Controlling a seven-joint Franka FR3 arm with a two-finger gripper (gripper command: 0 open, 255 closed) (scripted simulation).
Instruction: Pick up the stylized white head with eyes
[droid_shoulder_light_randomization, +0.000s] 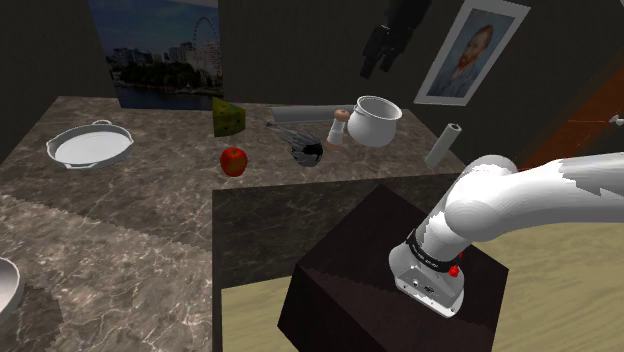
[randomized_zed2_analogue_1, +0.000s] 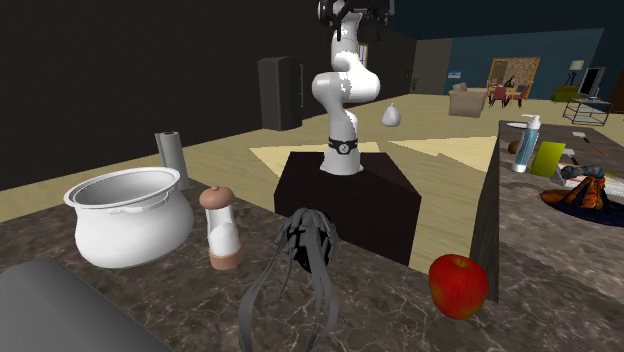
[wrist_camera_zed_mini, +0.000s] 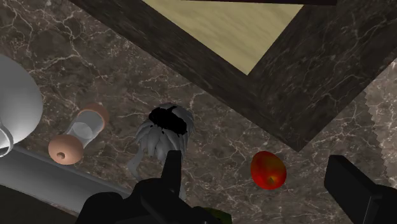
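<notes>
Gripper (droid_shoulder_light_randomization: 379, 48) hung high, top centre of the shoulder view, fingers wide apart, holding nothing. Head (droid_shoulder_light_randomization: 308, 152), grey strands with a black patch, sat on the counter (droid_shoulder_light_randomization: 150, 220) mid-frame, between apple (droid_shoulder_light_randomization: 233, 160) and grinder (droid_shoulder_light_randomization: 340, 128), touching neither. In the wrist view it lay by 1 finger, not between the 2. Judged as approach: shift over it, centre, descend straight, stay clear of the grinder.

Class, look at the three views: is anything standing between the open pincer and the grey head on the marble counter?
Nothing visible does. The pincer hangs high over the counter, open air down to the grey head. The shaker and the red apple stand apart from it, one on each side.
</notes>
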